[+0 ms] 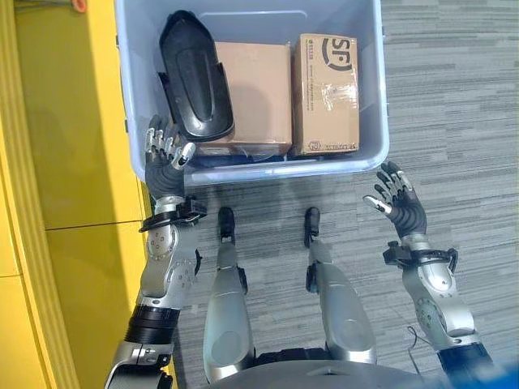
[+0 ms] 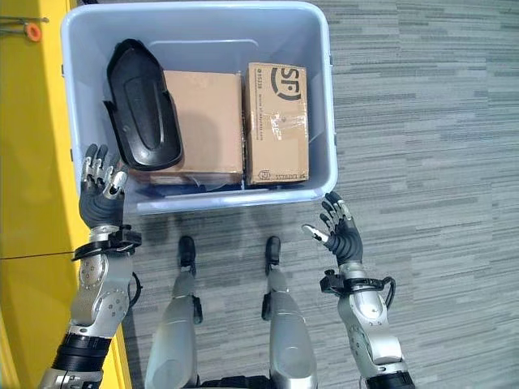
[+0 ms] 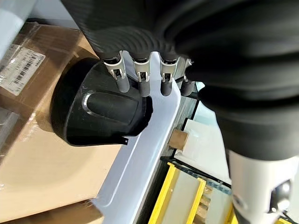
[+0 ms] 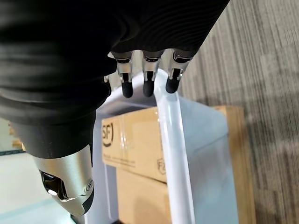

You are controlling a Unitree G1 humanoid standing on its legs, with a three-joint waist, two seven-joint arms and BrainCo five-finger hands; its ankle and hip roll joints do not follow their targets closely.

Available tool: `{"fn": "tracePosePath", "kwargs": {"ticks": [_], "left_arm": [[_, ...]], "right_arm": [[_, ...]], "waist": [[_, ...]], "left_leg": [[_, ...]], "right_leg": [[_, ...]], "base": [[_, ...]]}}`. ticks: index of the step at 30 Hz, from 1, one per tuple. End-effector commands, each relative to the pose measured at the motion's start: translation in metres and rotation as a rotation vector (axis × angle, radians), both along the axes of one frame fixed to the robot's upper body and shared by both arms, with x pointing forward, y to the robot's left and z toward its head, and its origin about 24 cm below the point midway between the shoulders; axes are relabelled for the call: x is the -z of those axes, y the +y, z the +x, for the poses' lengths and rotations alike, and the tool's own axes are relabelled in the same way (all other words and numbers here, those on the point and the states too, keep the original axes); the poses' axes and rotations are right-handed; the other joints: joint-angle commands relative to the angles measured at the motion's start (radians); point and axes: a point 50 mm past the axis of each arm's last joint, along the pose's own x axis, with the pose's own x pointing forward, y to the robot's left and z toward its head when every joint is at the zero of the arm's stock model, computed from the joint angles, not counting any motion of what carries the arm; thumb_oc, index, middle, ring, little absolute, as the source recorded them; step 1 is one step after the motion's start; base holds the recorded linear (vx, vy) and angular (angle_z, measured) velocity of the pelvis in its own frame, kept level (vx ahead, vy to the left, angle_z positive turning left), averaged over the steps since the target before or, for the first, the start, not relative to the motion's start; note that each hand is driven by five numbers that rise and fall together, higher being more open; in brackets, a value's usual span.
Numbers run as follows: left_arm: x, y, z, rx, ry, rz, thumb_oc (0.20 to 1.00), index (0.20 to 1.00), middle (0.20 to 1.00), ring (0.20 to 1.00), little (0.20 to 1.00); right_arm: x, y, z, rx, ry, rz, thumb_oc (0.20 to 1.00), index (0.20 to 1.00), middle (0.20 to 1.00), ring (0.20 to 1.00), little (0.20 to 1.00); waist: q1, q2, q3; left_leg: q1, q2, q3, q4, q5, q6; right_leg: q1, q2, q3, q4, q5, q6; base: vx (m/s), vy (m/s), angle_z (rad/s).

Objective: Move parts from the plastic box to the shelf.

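Sitting on the grey carpeted floor [image 1: 454, 97] is the pale blue plastic box [image 1: 369, 89], and the parts are all inside it. A black moulded part [image 1: 195, 77] lies at the box's left side, tilted and resting partly over a plain cardboard box [image 1: 255, 93]. Just beside that, toward the right wall, lies a second cardboard box [image 1: 327, 93] with printed markings and clear tape on its top; the two cartons touch or nearly touch along their long edges.

The left hand [image 1: 165, 158] is raised at the box's near left corner, reaching over the wall — its fingers [image 3: 142, 84] are loosely spread and a little bent, holding nothing. In the left wrist view their dark tips hang over the box's rim, close to the black moulded part, though I cannot tell whether any of them touch it.

The right hand [image 2: 340, 231] is held up near the box's near right corner, apart from the wall, palm turned inward. Its fingers [image 4: 148, 84] are relaxed and fanned — empty too. In the right wrist view the tips point toward the box's rim with the marked carton beyond it.

A yellow surface [image 1: 65, 162] runs along the robot's left, close against the plastic box.
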Motion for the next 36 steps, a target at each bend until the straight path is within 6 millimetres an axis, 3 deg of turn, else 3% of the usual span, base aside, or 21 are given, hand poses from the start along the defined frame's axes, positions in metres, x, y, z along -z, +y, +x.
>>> {"fn": "tracePosePath", "kwargs": {"ticks": [1, 8, 19, 36], "left_arm": [[-0.032, 0.020, -0.008, -0.118, -0.159, 0.108, 1.000, 1.000, 1.000, 1.000, 1.000], [-0.049, 0.032, 0.018, -0.220, -0.153, 0.158, 1.000, 1.000, 1.000, 1.000, 1.000], [-0.070, 0.045, 0.037, -0.323, -0.157, 0.138, 1.000, 1.000, 1.000, 1.000, 1.000], [-0.068, 0.067, 0.043, -0.452, -0.099, 0.056, 1.000, 1.000, 1.000, 1.000, 1.000]], "right_arm": [[-0.023, 0.003, 0.001, -0.009, -0.137, 0.004, 1.000, 1.000, 1.000, 1.000, 1.000], [-0.019, 0.006, 0.001, -0.023, -0.122, 0.009, 1.000, 1.000, 1.000, 1.000, 1.000], [-0.017, 0.009, 0.003, -0.025, -0.110, 0.029, 1.000, 1.000, 1.000, 1.000, 1.000], [-0.015, 0.014, 0.002, -0.039, -0.095, 0.035, 1.000, 1.000, 1.000, 1.000, 1.000]], "waist": [[-0.002, -0.039, -0.041], [-0.028, -0.054, -0.045], [-0.053, -0.078, -0.060], [-0.064, -0.116, -0.058]], "left_leg": [[0.080, 0.034, 0.017, 0.005, -0.090, -0.006], [0.068, 0.040, 0.026, 0.005, -0.094, -0.015], [0.042, 0.045, 0.021, 0.005, -0.094, -0.019], [0.032, 0.053, 0.022, 0.005, -0.097, -0.018]], "right_leg": [[-0.007, -0.082, 0.013, 0.121, -0.098, 0.063], [-0.007, -0.078, 0.024, 0.077, -0.079, 0.070], [-0.008, -0.074, 0.021, 0.042, -0.063, 0.077], [-0.016, -0.062, 0.021, 0.038, -0.065, 0.078]], "base": [[0.00, 0.000, 0.00], [0.01, 0.005, -0.02], [0.00, 0.001, -0.01], [0.00, 0.000, 0.00]]}}
